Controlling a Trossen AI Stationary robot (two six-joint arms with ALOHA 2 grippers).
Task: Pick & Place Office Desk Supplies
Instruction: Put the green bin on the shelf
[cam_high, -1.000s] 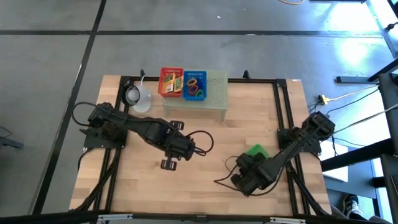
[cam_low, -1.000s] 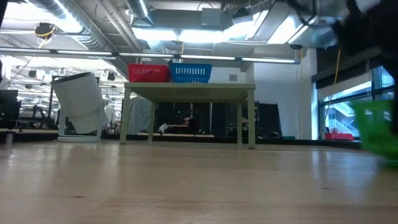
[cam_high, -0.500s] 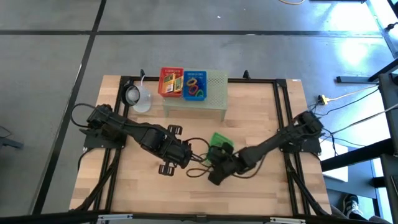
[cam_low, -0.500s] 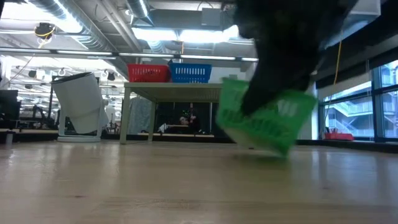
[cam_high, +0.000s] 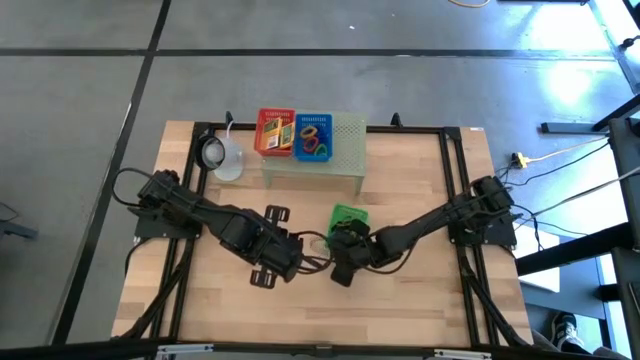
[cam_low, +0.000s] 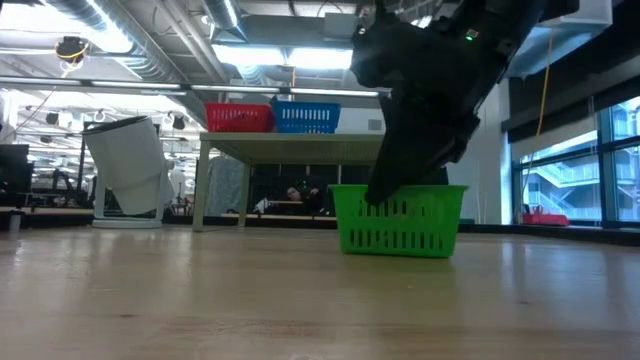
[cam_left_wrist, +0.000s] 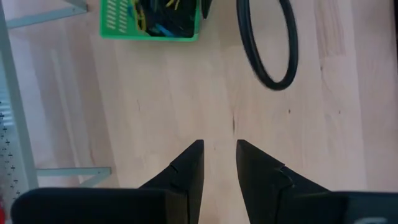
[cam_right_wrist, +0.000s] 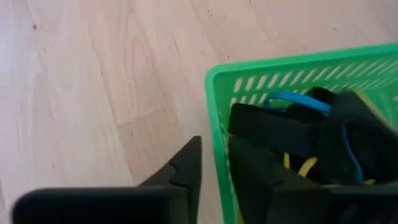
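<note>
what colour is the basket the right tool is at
Green basket, clearest in the low view; right tool straddles its wall.
</note>
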